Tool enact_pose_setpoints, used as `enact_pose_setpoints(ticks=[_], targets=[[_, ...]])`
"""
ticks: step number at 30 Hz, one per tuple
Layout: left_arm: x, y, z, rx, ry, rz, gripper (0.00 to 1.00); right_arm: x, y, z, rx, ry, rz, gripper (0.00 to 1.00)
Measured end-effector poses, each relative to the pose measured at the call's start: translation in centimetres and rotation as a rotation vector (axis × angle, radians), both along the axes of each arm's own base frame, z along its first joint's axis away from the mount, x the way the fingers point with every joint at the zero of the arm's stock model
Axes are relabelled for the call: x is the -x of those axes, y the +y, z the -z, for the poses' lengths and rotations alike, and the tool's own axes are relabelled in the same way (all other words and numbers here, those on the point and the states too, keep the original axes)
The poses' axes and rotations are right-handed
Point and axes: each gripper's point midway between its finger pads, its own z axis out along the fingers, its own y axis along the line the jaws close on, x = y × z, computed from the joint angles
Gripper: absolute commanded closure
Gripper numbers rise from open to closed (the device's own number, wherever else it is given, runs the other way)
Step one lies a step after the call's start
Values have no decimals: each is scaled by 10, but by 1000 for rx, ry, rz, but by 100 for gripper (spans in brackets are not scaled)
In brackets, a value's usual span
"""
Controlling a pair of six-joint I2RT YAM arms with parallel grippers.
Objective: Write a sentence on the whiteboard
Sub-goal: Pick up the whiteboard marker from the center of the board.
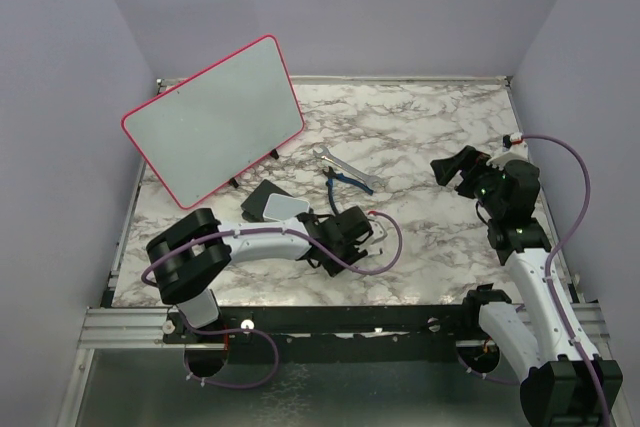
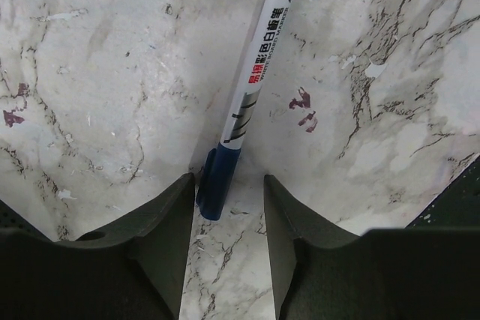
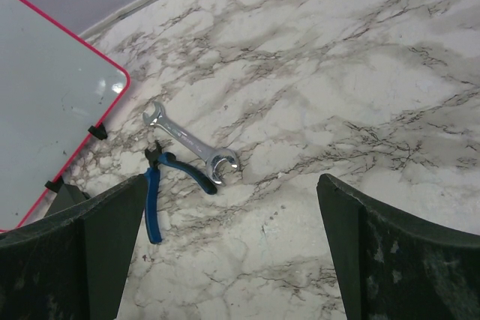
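Marble table (image 1: 420, 127): left gripper (image 2: 229, 181) spread around marker (image 2: 251, 88) (apparently loose); right gripper (image 3: 231, 185) wide apart.

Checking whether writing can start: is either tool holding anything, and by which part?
Nothing is gripped. The left tool straddles the marker at its blue end, unclamped; the right tool is open and empty.

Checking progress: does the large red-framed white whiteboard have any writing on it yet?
No, the whiteboard looks blank in the top view.
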Motion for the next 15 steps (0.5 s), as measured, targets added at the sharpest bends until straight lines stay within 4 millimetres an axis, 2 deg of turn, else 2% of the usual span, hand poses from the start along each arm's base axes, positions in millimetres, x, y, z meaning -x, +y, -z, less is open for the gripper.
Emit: enact_pose_setpoints(ticks=[4, 15], targets=[[3, -1, 0, 1, 6, 4, 62, 0, 0, 0, 0, 0, 0, 1], [1, -6, 0, -7, 0, -3, 93, 1, 3, -2, -4, 6, -15, 1]])
